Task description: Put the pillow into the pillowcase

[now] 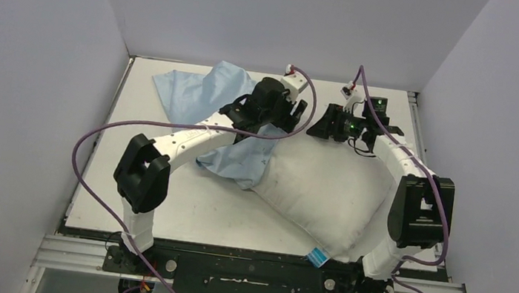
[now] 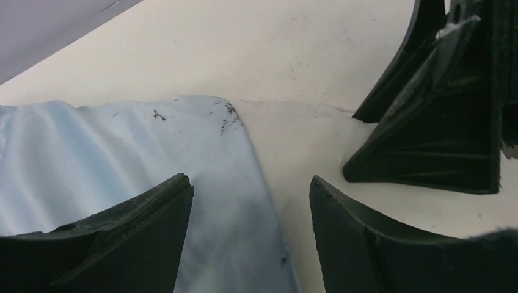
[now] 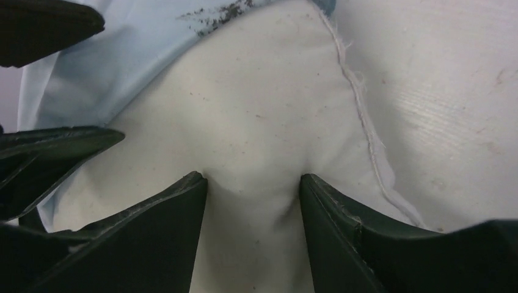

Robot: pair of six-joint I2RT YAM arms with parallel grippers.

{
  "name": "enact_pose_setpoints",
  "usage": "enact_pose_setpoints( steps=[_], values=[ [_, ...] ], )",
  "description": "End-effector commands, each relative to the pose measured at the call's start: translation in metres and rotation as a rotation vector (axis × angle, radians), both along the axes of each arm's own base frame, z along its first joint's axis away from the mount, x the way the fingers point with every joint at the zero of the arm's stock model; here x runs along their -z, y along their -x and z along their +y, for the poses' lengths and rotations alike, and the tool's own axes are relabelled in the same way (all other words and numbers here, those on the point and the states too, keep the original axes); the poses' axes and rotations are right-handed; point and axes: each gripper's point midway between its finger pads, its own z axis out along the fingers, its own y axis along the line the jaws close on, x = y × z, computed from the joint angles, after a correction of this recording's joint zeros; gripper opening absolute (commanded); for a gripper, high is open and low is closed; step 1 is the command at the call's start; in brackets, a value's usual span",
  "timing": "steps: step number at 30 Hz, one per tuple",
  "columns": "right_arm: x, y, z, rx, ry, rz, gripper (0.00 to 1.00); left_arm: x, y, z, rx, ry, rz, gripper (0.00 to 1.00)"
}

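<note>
We see the pillow (image 1: 318, 191), plump and white with slightly fuzzy cloth, lying slantwise on the white table (image 1: 182, 208); its small blue tag (image 1: 317, 257) sits at the near corner, and a frayed seam (image 3: 360, 104) runs along one edge; the pillowcase (image 1: 193, 86), thin, light blue and wrinkled, is spread at the far left of the table and reaches the far end of the pillow, though we cannot tell if it lies over it or around it; some dark specks (image 2: 229, 116) mark the blue cloth near its corner; the right pincer (image 3: 253, 177) is clamped on the pillow, its two black fingers pressed into the soft filling so that a ridge of white cloth swells between them; the left pincer (image 2: 250, 186) has its fingers apart above the edge of the pillowcase and holds nothing; the two pincers are close beside each other; the left arm (image 1: 190, 138) crosses above the blue cloth and hides its middle part in the top view.
</note>
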Motion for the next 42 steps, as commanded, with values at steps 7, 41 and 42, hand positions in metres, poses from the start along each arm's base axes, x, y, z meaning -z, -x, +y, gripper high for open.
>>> enact_pose_setpoints(
  steps=[7, 41, 42],
  values=[
    [-0.044, 0.028, 0.038, -0.077, -0.124, -0.195, 0.00, 0.016, -0.037, -0.001, -0.085, -0.073, -0.043, 0.51],
    [-0.076, 0.005, 0.014, 0.378, -0.255, -0.323, 0.21, -0.077, 0.058, -0.059, 0.254, 0.413, -0.004, 0.20],
    [-0.078, 0.008, 0.012, 0.384, -0.245, -0.330, 0.25, -0.075, 0.056, -0.053, 0.240, 0.412, 0.005, 0.26]
  ],
)
